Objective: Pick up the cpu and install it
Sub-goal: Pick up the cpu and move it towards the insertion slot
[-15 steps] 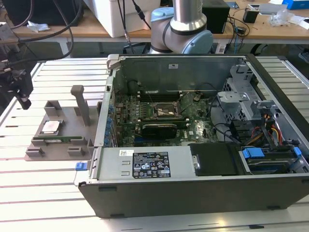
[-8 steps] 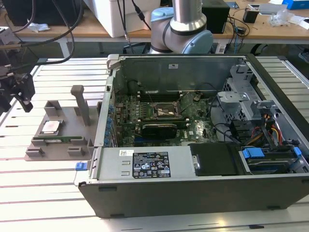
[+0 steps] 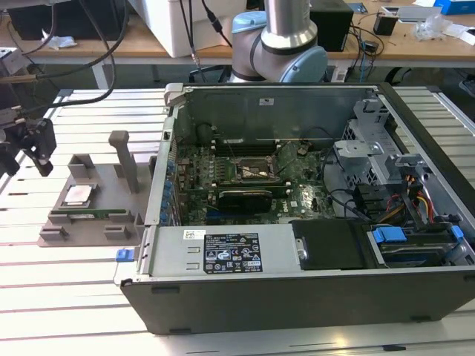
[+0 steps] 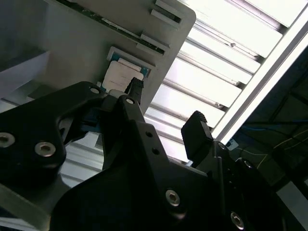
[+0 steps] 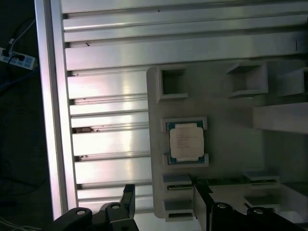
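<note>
cpu: small square silver-topped cpu lay flat, equal-sided, square to its recess.
room: grey plastic fixture lipped its corners; top uncovered.
gripper: black two-fingered gripper gaped partway, empty.

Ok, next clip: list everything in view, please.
Slatted aluminium table: one, silver, under everything.
Grey plastic holder tray: one, grey, on the table, exterior view's left.
Small flat square metal-topped cpu: one, silver-grey, seated in the tray.
Long green memory stick: one, green, in the tray.
Open metal computer case: one, dark grey, mid-table.
Green motherboard: one, green, inside the case.
Jointed metal robot arm: one, silver and blue, behind the case.
Black two-fingered end effector: one, black, open and empty, by the tray's edge.
</note>
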Controlling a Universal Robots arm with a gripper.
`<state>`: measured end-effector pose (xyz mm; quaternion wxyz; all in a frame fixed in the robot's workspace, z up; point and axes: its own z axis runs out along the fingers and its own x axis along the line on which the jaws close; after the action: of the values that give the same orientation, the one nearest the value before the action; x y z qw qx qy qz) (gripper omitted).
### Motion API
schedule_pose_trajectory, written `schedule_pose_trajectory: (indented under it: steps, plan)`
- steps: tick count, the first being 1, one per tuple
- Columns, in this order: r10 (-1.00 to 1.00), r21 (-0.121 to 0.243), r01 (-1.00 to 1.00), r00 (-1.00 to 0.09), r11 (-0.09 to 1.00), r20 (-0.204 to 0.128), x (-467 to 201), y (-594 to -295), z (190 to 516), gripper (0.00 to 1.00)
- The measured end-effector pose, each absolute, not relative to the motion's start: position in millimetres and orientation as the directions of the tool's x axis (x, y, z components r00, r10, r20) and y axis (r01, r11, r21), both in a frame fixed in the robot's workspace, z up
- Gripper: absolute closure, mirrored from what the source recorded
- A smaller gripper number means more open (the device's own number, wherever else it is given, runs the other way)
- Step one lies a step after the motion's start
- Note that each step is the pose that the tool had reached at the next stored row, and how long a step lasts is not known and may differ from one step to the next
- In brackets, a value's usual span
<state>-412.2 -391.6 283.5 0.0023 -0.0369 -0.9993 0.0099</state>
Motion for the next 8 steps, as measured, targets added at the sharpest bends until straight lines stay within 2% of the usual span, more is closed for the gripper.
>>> schedule_pose_trajectory:
  steps: [8]
  plan:
    - [0.074, -0.02, 0.074, -0.997, 0.997, 0.004, -412, -391, 269, 0.4]
